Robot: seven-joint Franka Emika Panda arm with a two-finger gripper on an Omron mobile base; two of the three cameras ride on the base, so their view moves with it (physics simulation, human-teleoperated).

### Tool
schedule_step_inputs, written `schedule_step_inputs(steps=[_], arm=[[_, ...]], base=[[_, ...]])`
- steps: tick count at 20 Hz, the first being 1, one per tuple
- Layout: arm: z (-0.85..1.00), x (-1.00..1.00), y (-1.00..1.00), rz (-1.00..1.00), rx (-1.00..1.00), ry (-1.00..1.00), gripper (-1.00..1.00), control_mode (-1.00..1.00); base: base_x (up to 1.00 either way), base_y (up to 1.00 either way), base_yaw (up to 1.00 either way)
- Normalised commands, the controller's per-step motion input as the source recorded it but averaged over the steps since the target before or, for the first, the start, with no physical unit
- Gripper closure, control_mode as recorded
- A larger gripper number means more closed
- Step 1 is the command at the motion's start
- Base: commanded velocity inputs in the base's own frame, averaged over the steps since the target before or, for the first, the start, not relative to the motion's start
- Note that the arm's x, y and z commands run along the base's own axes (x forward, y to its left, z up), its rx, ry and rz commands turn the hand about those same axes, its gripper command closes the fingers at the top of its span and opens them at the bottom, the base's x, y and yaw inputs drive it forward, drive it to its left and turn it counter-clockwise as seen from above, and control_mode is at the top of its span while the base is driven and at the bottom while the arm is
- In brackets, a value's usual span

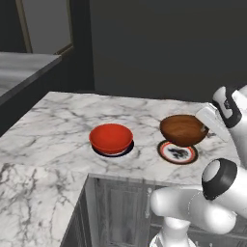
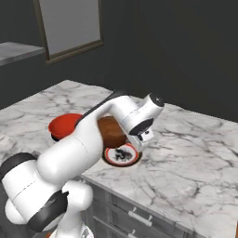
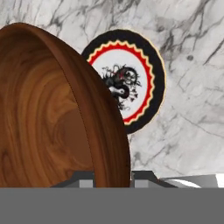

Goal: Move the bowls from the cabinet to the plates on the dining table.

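Dining table (image 1: 58, 120): wide marble top, white-grey with dark veins, on a dark grey panelled base. It carries both plates and the red bowl.

Wall behind (image 1: 164, 43): dark surface beyond the far edge of the table; a framed pale panel (image 2: 69, 25) hangs at the upper left of it.

Side counter (image 1: 21, 67): grey top at the far left, well apart from the bowls.

Arm (image 2: 88, 139): white, with dark joints. In the right base view it crosses in front of the brown bowl and hides a part of the red bowl.

Brown bowl (image 1: 183, 130): dark wood-grain, held in the air just above the patterned plate, not touching it. In the hand view it stands close to the camera, tilted on its side, and covers the left part of the plate.

Red bowl (image 1: 111, 138): glossy, upright, sitting on its plate (image 1: 129, 149); of that plate I can see just a dark rim around the bowl's base.

Patterned plate (image 3: 133, 78): round, white centre with a dark figure, red scalloped ring, black rim. It lies flat on the marble, to the right of the red bowl, near the front edge.

Gripper (image 3: 113, 179): clenched on the rim of the brown bowl, one finger at each side of the wall.
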Motion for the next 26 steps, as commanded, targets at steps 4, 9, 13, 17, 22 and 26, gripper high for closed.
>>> schedule_step_inputs(steps=[4,9,13,17,22,26], arm=[[-0.27,0.14,-0.16,0.08,0.01,0.02,1.0,-1.0],[-0.22,0.17,-0.18,0.06,0.0,0.01,1.0,-1.0],[-0.23,0.15,-0.15,0.05,0.03,0.0,1.0,-1.0],[-0.28,0.14,-0.1,0.05,0.04,-0.04,1.0,-1.0],[-0.25,0.15,-0.11,0.04,0.03,-0.06,1.0,-1.0],[-0.23,0.21,-0.11,0.04,0.02,-0.02,1.0,-1.0]], base=[[0.0,0.0,0.0],[0.0,0.0,0.0],[0.0,0.0,0.0],[0.0,0.0,0.0],[0.0,0.0,0.0],[0.0,0.0,0.0]])
